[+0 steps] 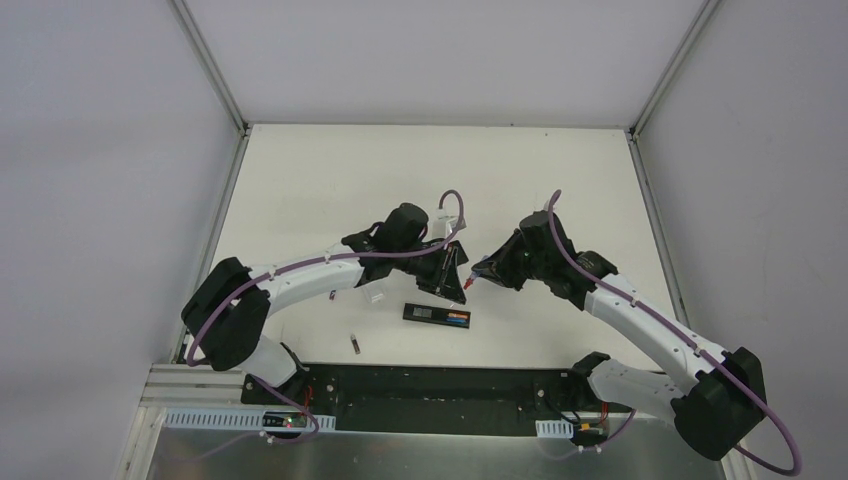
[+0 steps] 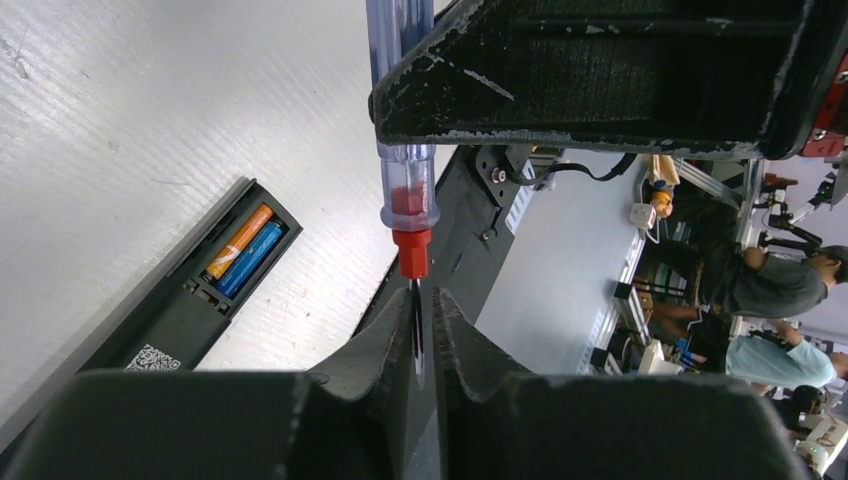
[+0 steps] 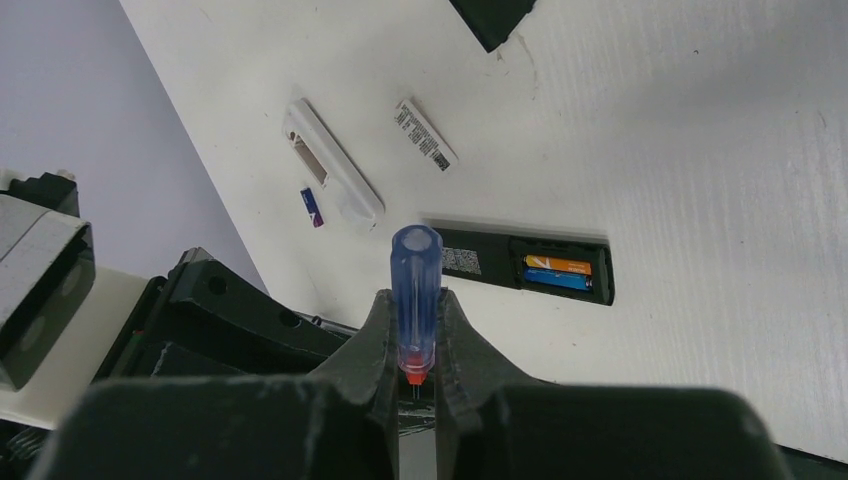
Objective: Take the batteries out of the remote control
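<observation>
Batteries (image 1: 459, 318), one orange and one blue, lie side by side in the uncovered bay of the black remote (image 1: 428, 313) on the bench (image 1: 330, 180); the cover is off and both are yet to be taken out. Left wrist: the left hand (image 2: 424, 305) stands narrow about the screwdriver (image 2: 408, 195) shaft, and contact cannot be told. Right wrist: the right hand (image 3: 415, 300) clamps its blue handle.

L fingers (image 2: 380, 350) near-shut round screwdriver (image 2: 405, 195) shaft; R fingers (image 3: 365, 350) clamp handle.
</observation>
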`<action>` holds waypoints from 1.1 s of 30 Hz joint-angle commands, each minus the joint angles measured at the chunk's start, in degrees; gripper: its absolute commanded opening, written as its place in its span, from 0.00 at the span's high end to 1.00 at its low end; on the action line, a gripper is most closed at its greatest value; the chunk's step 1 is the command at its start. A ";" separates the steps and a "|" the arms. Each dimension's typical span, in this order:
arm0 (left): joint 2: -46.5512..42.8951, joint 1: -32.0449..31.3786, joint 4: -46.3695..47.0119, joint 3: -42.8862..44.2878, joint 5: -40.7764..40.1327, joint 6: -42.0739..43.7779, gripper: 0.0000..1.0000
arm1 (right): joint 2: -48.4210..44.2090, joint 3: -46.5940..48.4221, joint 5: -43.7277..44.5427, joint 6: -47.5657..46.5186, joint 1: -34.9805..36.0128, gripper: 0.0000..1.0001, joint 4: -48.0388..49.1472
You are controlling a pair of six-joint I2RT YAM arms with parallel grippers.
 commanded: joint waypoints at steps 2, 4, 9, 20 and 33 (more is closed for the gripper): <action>-0.11 -0.64 2.04 1.15 2.34 1.04 0.98 | -0.66 1.57 -1.07 0.30 0.27 0.99 1.90; -0.37 -0.57 1.64 1.07 2.17 1.63 1.00 | -0.73 1.49 -1.65 0.00 0.27 0.97 1.91; -0.49 -0.63 -0.32 1.78 3.41 3.98 1.00 | -2.26 0.07 -4.14 -1.17 0.29 0.64 4.63; -0.17 1.19 -12.76 7.50 18.83 15.04 1.00 | -8.44 0.71 -9.47 -19.62 -2.42 0.18 1.99; -1.11 1.70 -27.61 12.49 28.15 25.08 1.00 | -10.30 6.59 -36.84 -42.24 -4.59 0.19 -11.24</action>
